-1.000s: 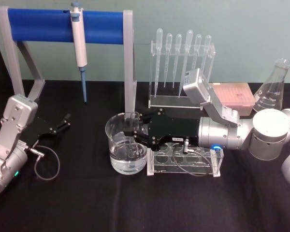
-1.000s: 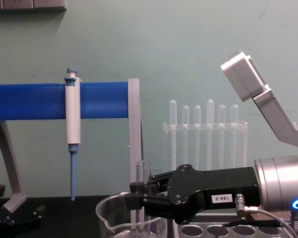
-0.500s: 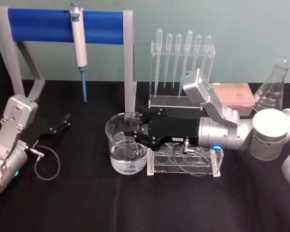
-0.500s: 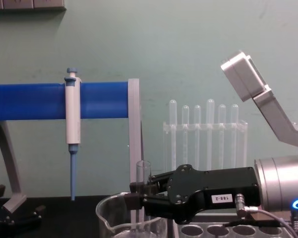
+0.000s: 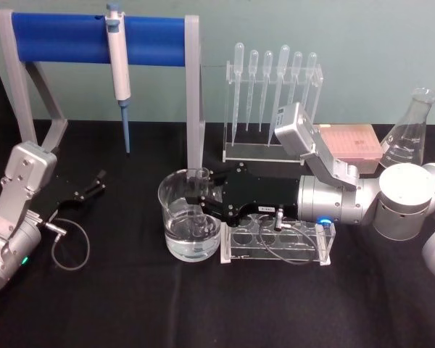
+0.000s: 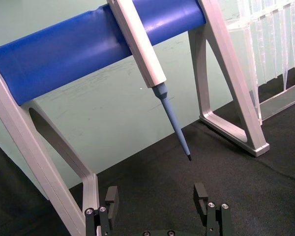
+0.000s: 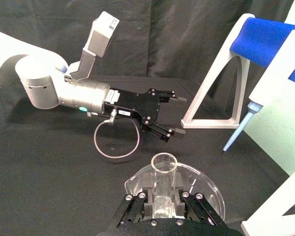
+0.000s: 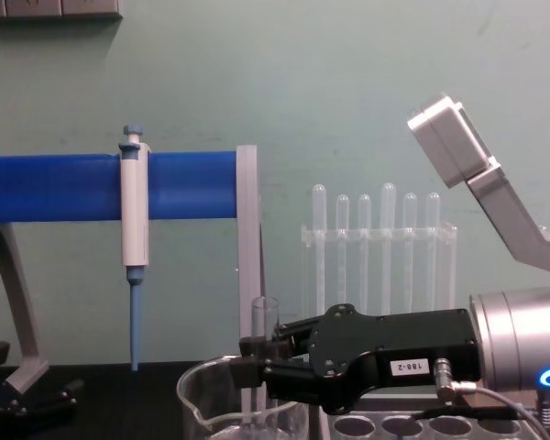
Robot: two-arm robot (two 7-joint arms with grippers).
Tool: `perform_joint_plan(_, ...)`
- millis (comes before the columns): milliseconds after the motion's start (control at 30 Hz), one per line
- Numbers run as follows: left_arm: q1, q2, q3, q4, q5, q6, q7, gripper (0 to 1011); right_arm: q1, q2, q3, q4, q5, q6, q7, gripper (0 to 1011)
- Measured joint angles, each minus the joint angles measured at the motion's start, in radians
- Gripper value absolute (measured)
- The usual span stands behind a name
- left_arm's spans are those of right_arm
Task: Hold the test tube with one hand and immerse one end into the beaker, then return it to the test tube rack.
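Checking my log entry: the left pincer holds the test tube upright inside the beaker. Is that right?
Not quite: the right pincer holds the test tube upright inside the beaker, as the head view shows. The left pincer sits open, holding nothing.

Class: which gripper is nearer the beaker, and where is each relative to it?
Right. The right gripper holds the test tube upright inside the beaker, over its rim; the left gripper sits open, well off to the beaker's left.

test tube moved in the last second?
No. The test tube, clamped by the right gripper, sits at the same height beside the grey stand post.
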Motion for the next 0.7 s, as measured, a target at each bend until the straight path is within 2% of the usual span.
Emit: perform_joint_plan(700,0.0,0.0,0.0,0.0,0.0,0.0,0.0,1000,0.0,0.0,0.0,0.0,0.0,0.0,0.0,236)
